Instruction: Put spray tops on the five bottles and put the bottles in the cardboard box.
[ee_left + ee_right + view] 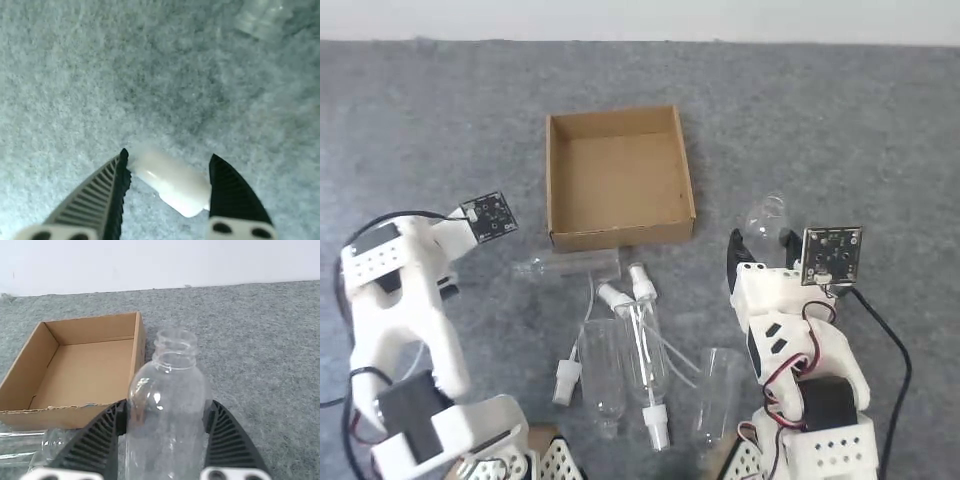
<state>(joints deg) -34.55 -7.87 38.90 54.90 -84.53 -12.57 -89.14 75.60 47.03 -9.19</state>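
Capping, seemingly: right jaws clamp an uncapped bottle (170, 405); left jaws grip a spray top (172, 182).

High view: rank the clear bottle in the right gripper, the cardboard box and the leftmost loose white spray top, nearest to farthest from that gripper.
1. Clear bottle: held in the right gripper itself.
2. Cardboard box: up and to the left, its near corner closest.
3. White spray top: far off, toward the lower left.
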